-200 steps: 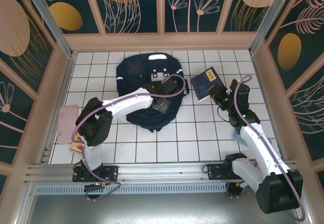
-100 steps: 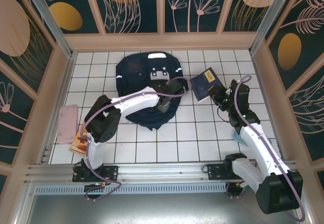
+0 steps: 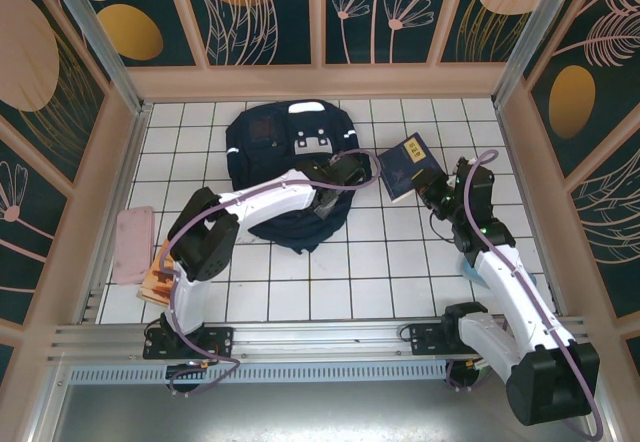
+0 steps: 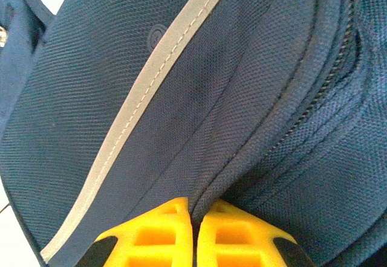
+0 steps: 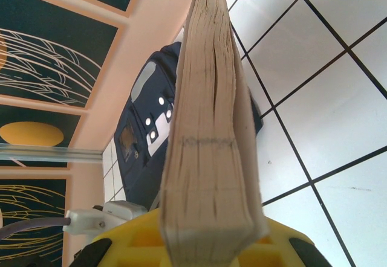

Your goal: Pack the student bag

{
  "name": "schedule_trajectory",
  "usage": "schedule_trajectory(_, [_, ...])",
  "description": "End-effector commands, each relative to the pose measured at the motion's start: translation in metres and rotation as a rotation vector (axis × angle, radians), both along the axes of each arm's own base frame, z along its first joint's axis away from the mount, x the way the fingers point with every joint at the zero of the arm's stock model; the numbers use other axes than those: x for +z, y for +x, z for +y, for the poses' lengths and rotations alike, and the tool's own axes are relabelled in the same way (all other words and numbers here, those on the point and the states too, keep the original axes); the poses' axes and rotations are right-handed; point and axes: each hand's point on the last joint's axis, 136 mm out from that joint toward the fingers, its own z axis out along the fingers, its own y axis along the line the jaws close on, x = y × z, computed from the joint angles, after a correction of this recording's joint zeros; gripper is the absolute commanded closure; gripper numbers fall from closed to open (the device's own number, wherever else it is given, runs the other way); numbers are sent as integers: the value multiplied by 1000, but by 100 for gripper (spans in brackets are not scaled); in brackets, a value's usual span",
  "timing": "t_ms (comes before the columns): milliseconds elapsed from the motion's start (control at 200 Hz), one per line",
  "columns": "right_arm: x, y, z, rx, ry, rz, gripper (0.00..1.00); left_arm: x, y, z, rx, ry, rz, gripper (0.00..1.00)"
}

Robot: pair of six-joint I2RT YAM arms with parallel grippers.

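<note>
The student bag, navy with a pale stripe, lies flat on the tiled floor at the back centre. My left gripper is at the bag's right edge. In the left wrist view its yellow fingertips are shut on a raised fold of the bag's fabric, beside a zip and a grey stripe. My right gripper is shut on a navy book, held just right of the bag. The right wrist view looks along the book's page edges, which rise from my gripper, with the bag behind.
A pink cloth lies by the left wall, with an orange-brown flat thing beside the left arm's base. A pale blue object lies partly under the right arm. Patterned walls enclose the floor on three sides.
My left gripper reached to the bag's right edge and shut on a fold of fabric. The bag shifted slightly left and back. The right arm and book stayed still.
</note>
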Motion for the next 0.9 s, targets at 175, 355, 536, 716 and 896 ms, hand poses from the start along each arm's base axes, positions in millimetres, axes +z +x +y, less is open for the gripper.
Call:
schedule_trajectory(175, [7, -8, 4, 46, 5, -28, 100, 110, 22, 10, 59, -142, -279, 100])
schedule_trajectory(355, [0, -18, 21, 163, 20, -14, 100, 153, 26, 11, 72, -234, -390, 100])
schedule_trajectory(536, [-6, -32, 47, 305, 141, 15, 100, 178, 32, 5, 80, -317, -463, 100])
schedule_trajectory(716, [-12, -41, 71, 377, 248, 7, 100, 202, 37, -1, 91, -411, -538, 100])
schedule_trajectory(896, [-10, -50, 109, 472, 305, -27, 100, 205, 40, -9, 79, -450, -544, 100])
